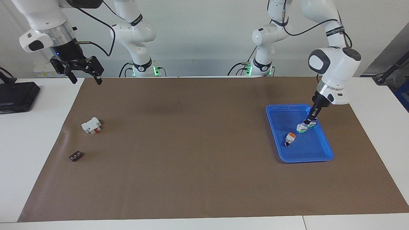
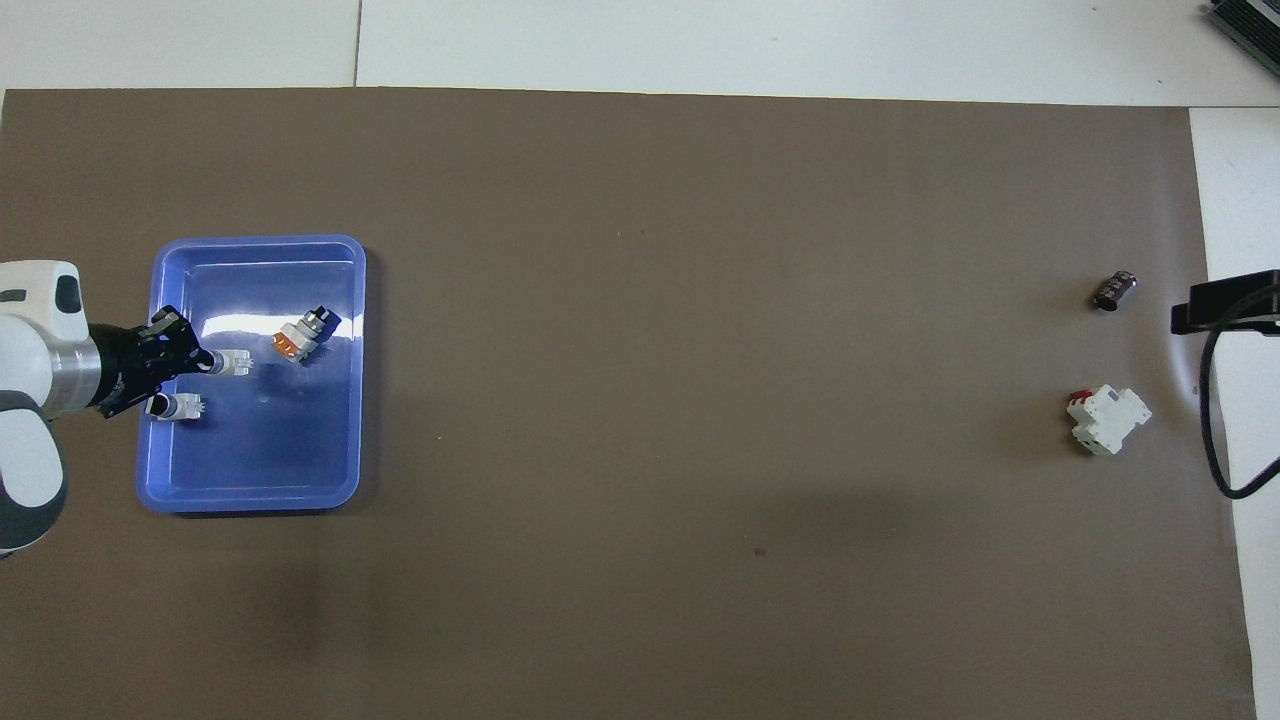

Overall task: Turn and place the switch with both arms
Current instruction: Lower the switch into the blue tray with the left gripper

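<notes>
From across the table, the left gripper (image 1: 309,120) is clamped on a small white-grey switch (image 1: 301,127) low over the blue plastic tray (image 1: 322,156); the right gripper (image 1: 84,75) hangs spread apart over the table edge. From overhead, that switch (image 2: 233,363) sits between two others in the tray (image 2: 250,495).

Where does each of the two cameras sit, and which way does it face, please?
Facing view: high across the table, looking at the robots; both arms show, cut off at the top, left gripper holding a switch in the blue tray, right gripper raised over the mat's corner.
Overhead view: above the robots' end, looking steeply down; only the left wrist and the right gripper's edge show.
Shared: tray, three switches, white blocky part, black piece.
</notes>
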{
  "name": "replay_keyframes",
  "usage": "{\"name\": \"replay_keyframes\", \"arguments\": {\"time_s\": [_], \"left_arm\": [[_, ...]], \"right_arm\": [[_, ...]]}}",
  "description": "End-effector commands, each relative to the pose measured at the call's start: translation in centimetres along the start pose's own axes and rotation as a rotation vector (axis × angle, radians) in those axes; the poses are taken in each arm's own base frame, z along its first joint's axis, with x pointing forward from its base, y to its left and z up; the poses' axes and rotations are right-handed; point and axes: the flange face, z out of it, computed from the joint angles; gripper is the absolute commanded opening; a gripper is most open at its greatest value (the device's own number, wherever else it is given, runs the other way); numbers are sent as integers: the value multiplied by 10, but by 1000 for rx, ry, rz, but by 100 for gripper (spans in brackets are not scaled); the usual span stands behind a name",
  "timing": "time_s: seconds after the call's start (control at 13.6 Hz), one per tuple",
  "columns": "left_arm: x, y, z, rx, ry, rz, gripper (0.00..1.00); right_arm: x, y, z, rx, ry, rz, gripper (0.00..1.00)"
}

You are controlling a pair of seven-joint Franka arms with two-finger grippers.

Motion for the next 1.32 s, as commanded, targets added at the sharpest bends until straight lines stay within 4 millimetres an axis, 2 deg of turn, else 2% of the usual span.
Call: {"name": "replay_keyframes", "arguments": {"time_s": [0.0,0.22,0.29,0.37,0.44,0.51,0.73,0.88,1.03,1.25], "left_arm": [[-7,5,3,89,-13,223,0],[-13,3,6,108,-64,403,0],[-14,4,6,110,-69,408,10],[-13,6,4,110,-68,412,44],[-9,11,-3,111,-75,414,67],[-2,19,-9,108,-83,416,78],[21,65,-44,94,-119,453,79],[29,99,-73,91,-151,490,79],[28,128,-103,82,-162,526,82],[14,143,-142,93,-186,562,84]], "right_arm": [[-7,2,-2,-51,-35,-9,100],[-19,3,5,-45,-51,-10,100],[-18,2,4,-45,-46,-14,100],[-18,3,2,-43,-40,-13,100],[-18,5,3,-42,-44,-12,100],[-18,5,3,-43,-47,-12,100],[-21,3,2,-43,-51,-16,100],[-21,-2,3,-42,-54,-21,100],[-22,-14,1,-39,-50,-38,100],[-25,-18,0,-2,-102,-37,100]]}}
